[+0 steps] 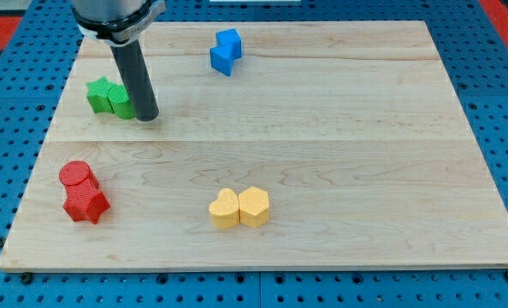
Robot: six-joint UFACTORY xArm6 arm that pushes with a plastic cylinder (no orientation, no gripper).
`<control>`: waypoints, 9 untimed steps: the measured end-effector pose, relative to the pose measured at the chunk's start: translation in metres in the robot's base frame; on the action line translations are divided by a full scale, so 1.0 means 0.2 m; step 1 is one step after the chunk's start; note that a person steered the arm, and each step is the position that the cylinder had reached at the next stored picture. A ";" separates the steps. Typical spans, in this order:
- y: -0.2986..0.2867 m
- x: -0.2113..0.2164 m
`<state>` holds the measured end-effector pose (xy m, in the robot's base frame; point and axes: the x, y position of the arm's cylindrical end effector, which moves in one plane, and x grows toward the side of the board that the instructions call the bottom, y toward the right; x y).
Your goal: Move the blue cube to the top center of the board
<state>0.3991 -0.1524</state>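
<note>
Tip (pixel 147 115), bare rod holding nothing, rests just beside green blocks (pixel 109 97) at upper left; blue cube (pixel 226 51), near top centre already, looks light, rigid, likely slides easily—push squarely on a flat face.

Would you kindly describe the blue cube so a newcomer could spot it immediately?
Start at the wooden board and follow its top edge to just left of centre. There sit two touching blue blocks, the only blue pieces, well right of my tip and the green blocks.
</note>
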 end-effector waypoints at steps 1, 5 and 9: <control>0.00 0.02; 0.28 -0.42; 0.44 -0.61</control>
<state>0.2772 -0.0636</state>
